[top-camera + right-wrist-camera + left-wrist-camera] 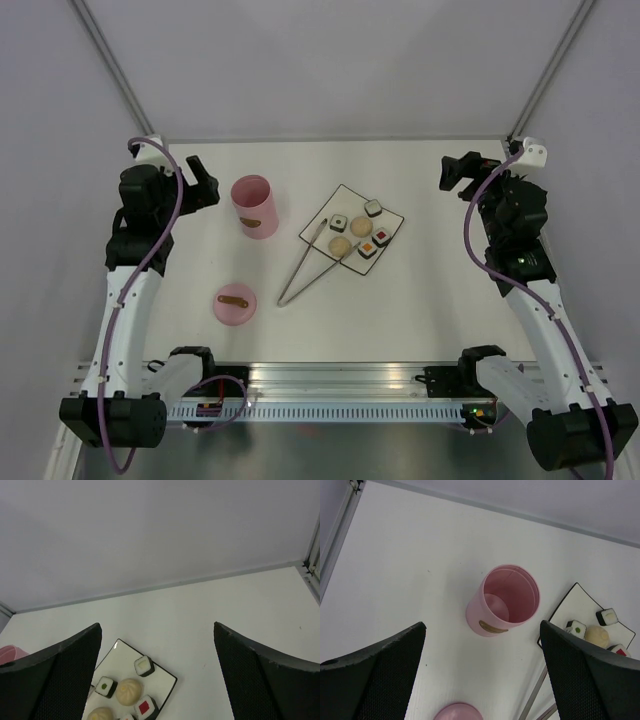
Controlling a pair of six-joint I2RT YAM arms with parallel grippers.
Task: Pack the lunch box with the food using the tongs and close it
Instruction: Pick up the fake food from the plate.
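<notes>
As nothing is being gripped, the left tool point(200, 182) and right tool point(455, 172) are being held wide open. The tongs point(300, 270), lying between them just past the lunch box point(255, 207), are probably being approached first, which calls for a descent and a pinch.

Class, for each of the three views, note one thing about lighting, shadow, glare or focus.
Top external: soft, even light, faint shadow by the lunch box, bright sheen on the metal rail. Left wrist: lunch box sharp; left pincer fingers dark and large in the bottom corners. Right wrist: flat light, plate sharp but cut off at the bottom edge.
</notes>
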